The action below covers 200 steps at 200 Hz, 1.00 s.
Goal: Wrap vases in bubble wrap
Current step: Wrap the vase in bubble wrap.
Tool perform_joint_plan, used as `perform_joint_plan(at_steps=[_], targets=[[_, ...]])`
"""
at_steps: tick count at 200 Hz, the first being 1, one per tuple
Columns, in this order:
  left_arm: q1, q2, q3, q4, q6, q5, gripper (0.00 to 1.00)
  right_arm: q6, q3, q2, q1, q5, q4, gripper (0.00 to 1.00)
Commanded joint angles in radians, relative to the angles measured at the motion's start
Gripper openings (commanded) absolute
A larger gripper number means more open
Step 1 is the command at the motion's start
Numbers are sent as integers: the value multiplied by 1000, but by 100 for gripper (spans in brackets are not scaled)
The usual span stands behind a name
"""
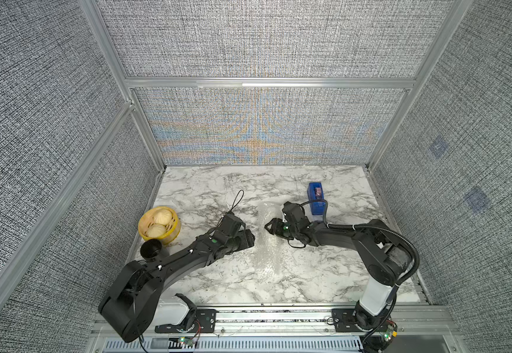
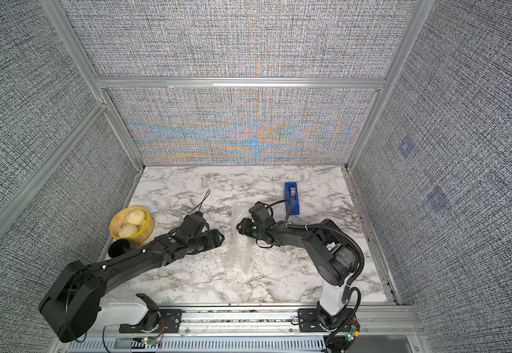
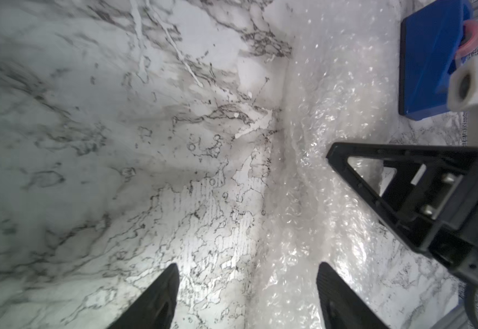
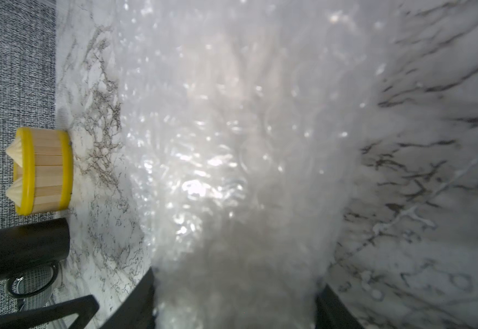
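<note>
The wrap (image 1: pixel 267 244) lies as a long crumpled strip on the marble table (image 1: pixel 218 189), just below the centre of the frame in both top views; it runs up and down between the two arms, so each can reach one long side. The left gripper (image 3: pixel 247 299) comes at it from the left of the frame and the right gripper (image 4: pixel 236 307) from the right, their tips facing across it. The left gripper is released; in its wrist view the fingers stand wide apart at the bottom edge, one over bare marble and one over the wrap, with the wrap's edge running between them and nothing pinched; that stance suits catching the edge to fold it over. The right gripper straddles a bunched part of the wrap, which fills the whole gap between its fingers in its wrist view; whether it squeezes the bundle or merely brackets it I cannot tell. The vase shows plainly in no view; the pale blur inside the bundle by the right gripper may be it, already rolled in. The blue dispenser (image 1: pixel 316 198) stands at the upper right of the table, near the right arm, likely for taping the roll shut; the basket (image 4: pixel 48 171) and the cup (image 4: pixel 29 247) sit at the table's left edge, well apart from the work.
</note>
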Motion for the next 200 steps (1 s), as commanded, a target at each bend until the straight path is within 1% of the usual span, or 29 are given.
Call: perform_joint_plan(at_steps=[1, 14, 27, 48, 69, 96, 112, 128, 145, 174, 200], targets=[[4, 64, 37, 89, -11, 113, 75, -19, -65, -9, -3, -26, 1, 31], [5, 111, 74, 68, 12, 150, 72, -6, -105, -19, -15, -48, 73, 31], [6, 136, 68, 96, -9, 163, 68, 12, -148, -23, -32, -72, 149, 30], [8, 159, 24, 215, -43, 216, 68, 9, -194, -39, -50, -85, 199, 29], [8, 202, 20, 263, -52, 259, 67, 16, -232, -42, -57, -111, 277, 29], [7, 241, 11, 302, -57, 266, 69, 17, -233, -36, -60, -112, 273, 29], [7, 264, 16, 316, -57, 275, 65, 17, -241, -36, -59, -112, 288, 29], [6, 279, 20, 319, -50, 275, 63, 16, -246, -40, -60, -111, 296, 29], [7, 305, 23, 342, -48, 292, 60, 20, -257, -35, -59, -112, 324, 29], [7, 340, 25, 359, -48, 288, 59, 32, -264, -22, -60, -123, 354, 29], [6, 378, 35, 368, -46, 296, 51, 35, -263, -17, -60, -126, 356, 29]])
